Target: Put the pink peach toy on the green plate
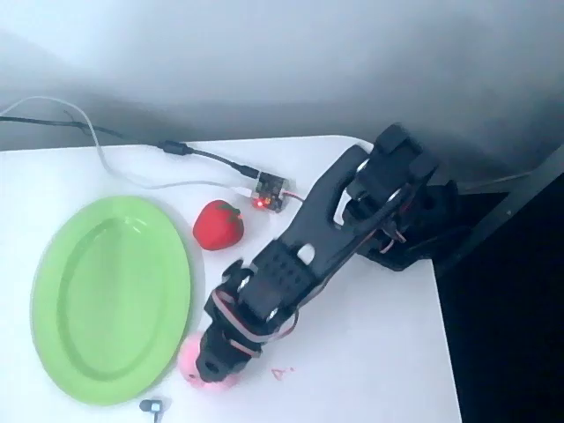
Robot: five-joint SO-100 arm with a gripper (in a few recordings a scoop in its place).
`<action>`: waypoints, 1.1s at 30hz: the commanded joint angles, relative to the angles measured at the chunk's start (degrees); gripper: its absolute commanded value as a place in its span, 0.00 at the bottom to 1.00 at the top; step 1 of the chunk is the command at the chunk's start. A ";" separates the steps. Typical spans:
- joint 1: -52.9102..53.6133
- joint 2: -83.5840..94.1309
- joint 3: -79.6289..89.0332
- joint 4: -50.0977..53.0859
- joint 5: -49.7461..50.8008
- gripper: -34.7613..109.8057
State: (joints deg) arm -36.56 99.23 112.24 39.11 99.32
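Gripper (210,366) sits right over the pink peach toy (190,359) near the table's (370,352) front edge in overhead view, fingers hidden under the black arm so can't tell if it's clamped or apart. Peach pokes out pink on both sides of the gripper tip, just beside the green plate's (110,300) lower-right rim, not on it. Red strawberry toy (218,225) is off the plate's upper-right rim, w/ a small circuit board (269,196) + cables behind it.
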 commanded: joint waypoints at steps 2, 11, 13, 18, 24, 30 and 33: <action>4.13 16.08 3.43 5.71 -1.32 0.24; 16.35 13.89 -2.11 5.36 -11.51 0.24; 17.75 8.53 -5.71 5.27 -13.62 0.24; 19.42 -3.69 -11.43 1.32 -16.96 0.24; 19.60 -11.60 -16.17 1.32 -19.69 0.24; 20.21 -16.96 -21.88 1.49 -19.86 0.25; 20.30 -18.63 -23.12 1.58 -19.42 0.35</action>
State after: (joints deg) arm -16.26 80.68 91.49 40.43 81.74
